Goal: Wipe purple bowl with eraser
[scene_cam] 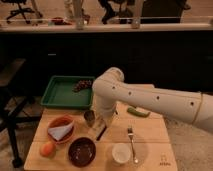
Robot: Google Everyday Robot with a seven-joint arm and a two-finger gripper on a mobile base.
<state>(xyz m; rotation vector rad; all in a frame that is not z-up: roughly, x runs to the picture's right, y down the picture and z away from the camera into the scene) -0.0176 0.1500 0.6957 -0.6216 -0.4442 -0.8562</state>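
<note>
The purple bowl (81,151) sits empty near the table's front edge, left of centre. My white arm reaches in from the right and bends down over the table's middle. The gripper (103,128) hangs at its end, mostly hidden behind the wrist, just right of a metal cup (90,118) and above and right of the purple bowl. A slim dark block, which I take to be the eraser (101,133), sticks out below the gripper, slanting down-left well above the tabletop. The gripper is shut on it. It does not touch the bowl.
An orange bowl (54,125) with a pale wedge inside stands at the left, with an orange fruit (47,148) in front of it. A green tray (62,94) lies at the back left. A small white bowl (121,152), a fork (131,142) and a green object (138,112) lie to the right.
</note>
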